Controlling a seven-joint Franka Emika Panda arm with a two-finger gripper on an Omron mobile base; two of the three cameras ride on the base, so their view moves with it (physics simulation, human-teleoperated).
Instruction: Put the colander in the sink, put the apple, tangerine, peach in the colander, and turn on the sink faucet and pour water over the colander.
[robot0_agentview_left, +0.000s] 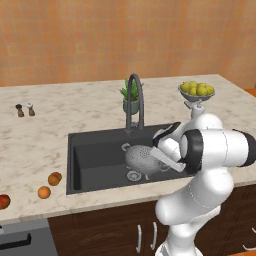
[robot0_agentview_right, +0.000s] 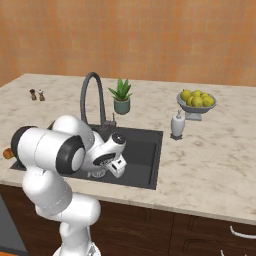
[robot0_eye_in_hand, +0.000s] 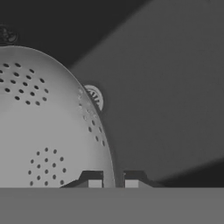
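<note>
The silver colander (robot0_agentview_left: 143, 158) is inside the dark sink (robot0_agentview_left: 95, 160), tilted, next to the round drain (robot0_agentview_left: 133, 175). My gripper (robot0_eye_in_hand: 113, 183) is shut on the colander's rim (robot0_eye_in_hand: 109, 162), one fingertip on each side of it. The dark gooseneck faucet (robot0_agentview_left: 135, 99) arches over the basin's back edge, and no water runs from it. On the counter left of the sink lie the creased peach (robot0_agentview_left: 54, 178), the smooth tangerine (robot0_agentview_left: 44, 192) and, at the picture's edge, the red apple (robot0_agentview_left: 4, 201).
Behind the faucet stands a potted plant (robot0_agentview_left: 131, 98). A bowl of yellow fruits (robot0_agentview_left: 196, 91) and a soap dispenser (robot0_agentview_right: 177, 125) stand to the right of the sink. Two small shakers (robot0_agentview_left: 25, 110) sit at the far left of the counter.
</note>
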